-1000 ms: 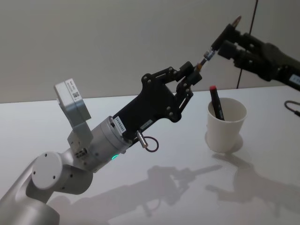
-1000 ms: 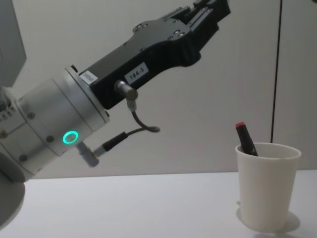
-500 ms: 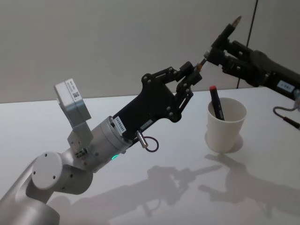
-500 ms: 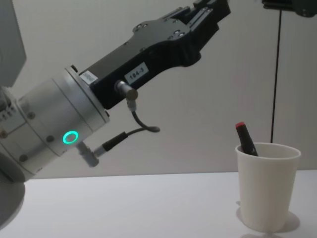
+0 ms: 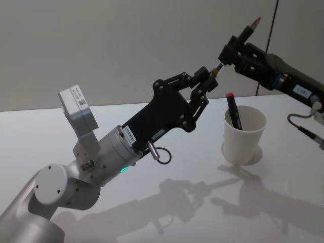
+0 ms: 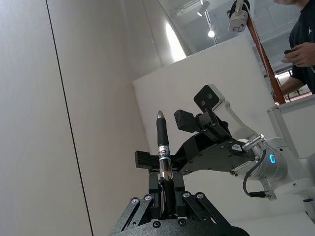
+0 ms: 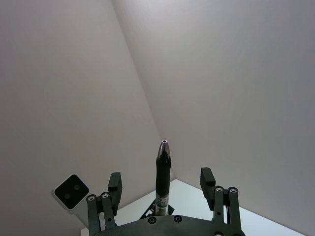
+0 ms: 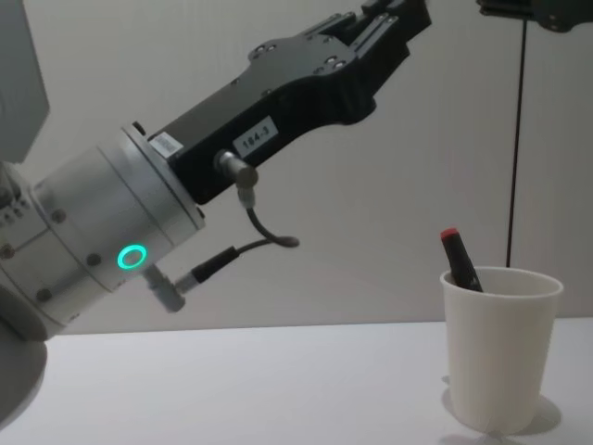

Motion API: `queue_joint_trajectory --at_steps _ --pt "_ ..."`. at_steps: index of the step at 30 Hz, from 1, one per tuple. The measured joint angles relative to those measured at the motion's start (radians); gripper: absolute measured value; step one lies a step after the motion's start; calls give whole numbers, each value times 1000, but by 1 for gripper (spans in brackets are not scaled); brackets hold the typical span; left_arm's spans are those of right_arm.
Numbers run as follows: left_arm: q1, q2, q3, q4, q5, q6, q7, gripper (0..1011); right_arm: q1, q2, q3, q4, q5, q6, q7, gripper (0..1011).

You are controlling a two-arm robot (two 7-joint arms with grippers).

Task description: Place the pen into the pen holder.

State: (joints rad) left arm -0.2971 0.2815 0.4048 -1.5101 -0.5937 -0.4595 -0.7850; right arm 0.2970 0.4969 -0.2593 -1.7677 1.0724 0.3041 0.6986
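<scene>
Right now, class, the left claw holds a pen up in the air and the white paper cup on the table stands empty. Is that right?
Not quite. The white paper cup is not empty: the head view shows a red-capped pen already leaning inside it. The left claw does hold a pen up in the air.

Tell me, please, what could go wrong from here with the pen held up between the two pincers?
1. The right pincer stands open around the pen, which the left pincer grips by its lower end; a release too soon would likely drop it.
2. The pen holder already has a red-capped pen leaning inside, so the incoming one may strike that or tip the pen holder.
</scene>
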Motion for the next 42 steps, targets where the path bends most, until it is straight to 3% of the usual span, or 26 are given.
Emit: queue_joint_trajectory --at_steps 6,10,20,24,28,36,42 --pt "0 0 0 0 0 0 0 169 0 -2 -6 -3 11 -2 -11 1002" --pt "0 0 0 0 0 0 0 170 -1 -3 -8 -4 16 -2 -16 945" --pt "0 0 0 0 0 0 0 170 -2 -5 -12 -6 23 -3 -23 681" --pt "0 0 0 0 0 0 0 170 -2 -5 -12 -7 25 -4 -25 508" --pt "0 0 0 0 0 0 0 170 -1 -5 -13 -7 26 -4 -26 427" --pt "0 0 0 0 0 0 -1 169 -1 -6 -14 -8 27 -4 -29 148" --pt "0 0 0 0 0 0 -1 170 -2 -6 -14 -8 27 -4 -29 131"
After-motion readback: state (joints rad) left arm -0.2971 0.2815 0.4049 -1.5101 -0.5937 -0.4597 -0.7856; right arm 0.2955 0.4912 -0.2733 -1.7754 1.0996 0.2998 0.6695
